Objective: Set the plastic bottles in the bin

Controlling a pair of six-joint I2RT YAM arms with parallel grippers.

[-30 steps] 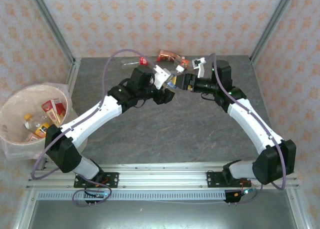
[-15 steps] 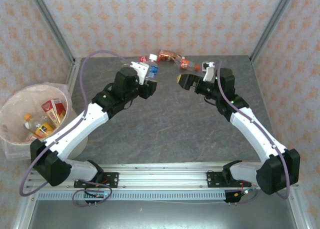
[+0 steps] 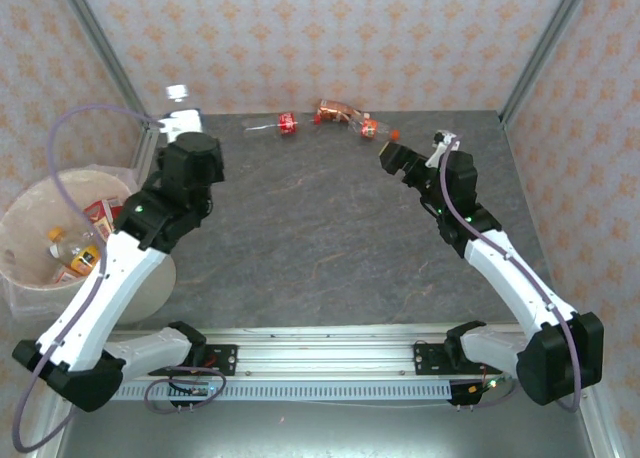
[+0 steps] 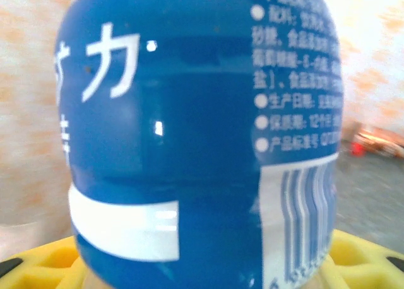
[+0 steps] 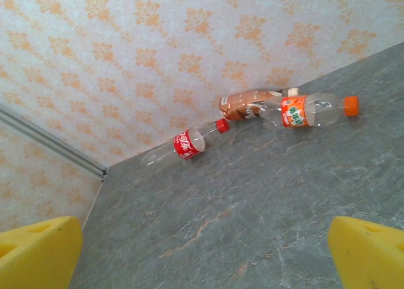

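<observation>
A blue-labelled bottle [image 4: 189, 131] is gripped in the left gripper [image 4: 202, 270], while the right gripper [image 5: 202, 245] is spread wide, an orange-capped bottle [image 5: 314, 110] lying well ahead.

Mid table [image 3: 330, 238] lies open; three bottles [image 3: 338, 111] line the back wall [image 3: 330, 38].

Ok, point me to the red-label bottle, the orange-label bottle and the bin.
red-label bottle [image 5: 189, 143]: right wrist view, its label.
orange-label bottle [image 5: 294, 112]: right wrist view, its label.
bin [image 3: 25, 240]: top external view, inner left wall.

Grey marbled tabletop [image 3: 330, 233], backed at 12 o'clock by cream wallpaper [image 3: 340, 33] printed with orange floral motifs, framed by grey metal posts [image 3: 101, 43] at 10 and 2 o'clock
</observation>
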